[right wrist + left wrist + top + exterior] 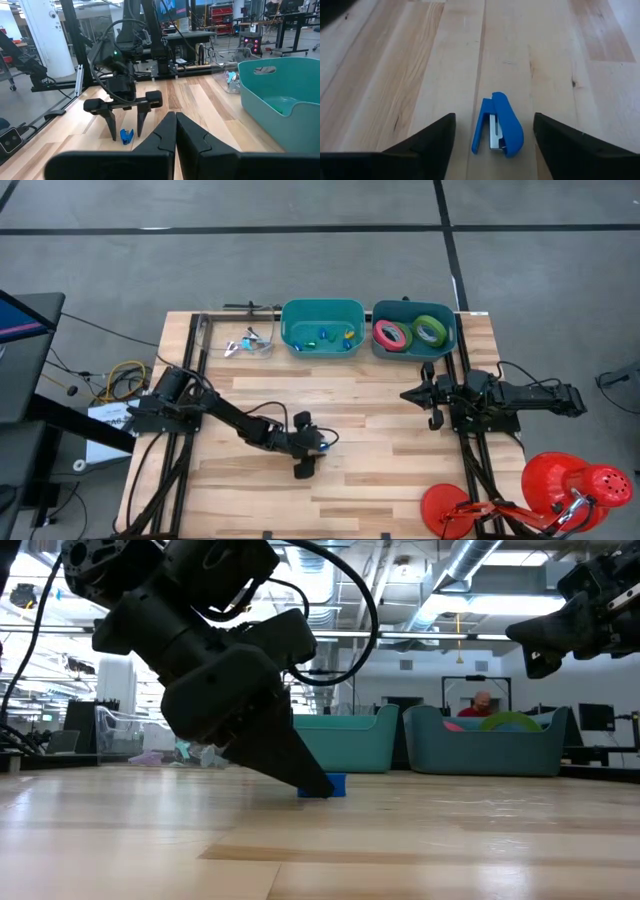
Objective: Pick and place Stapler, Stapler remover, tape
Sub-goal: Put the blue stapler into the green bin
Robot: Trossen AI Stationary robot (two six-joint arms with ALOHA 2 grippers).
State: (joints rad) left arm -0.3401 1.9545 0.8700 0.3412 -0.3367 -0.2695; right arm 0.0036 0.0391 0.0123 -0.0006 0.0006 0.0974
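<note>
**Desk:** Near the middle of the surface (pixel 350 490), toward its front edge, what was the left hand (pixel 492 145) doing?

**Photographer:** It hung low with its fingers (pixel 427 137) spread wide either side of a small blue stapler (pixel 497 125), not touching it. The stapler lay flat on the bare wood between them.

**Desk:** How would it handle?

**Photographer:** Light and rigid, I judged, with a smooth plastic shell that could slip. The long flat sides looked the best place to pinch, about midway along the body, clear of the rounded nose.

**Desk:** And the right hand (pixel 432 394)?

**Photographer:** It waited near the right edge, fingers pressed together, holding nothing.

**Desk:** Anything in the way?

**Photographer:** Nothing lay near the stapler. Along the back edge stood a teal bin (pixel 322 309) with small coloured pieces and a grey-blue bin (pixel 413 307) holding a pink-red tape roll (pixel 392 334) and two green tape rolls (pixel 431 330). A clear container (pixel 250 342) sat beside them toward the back-left corner; I couldn't make out its contents.
</note>
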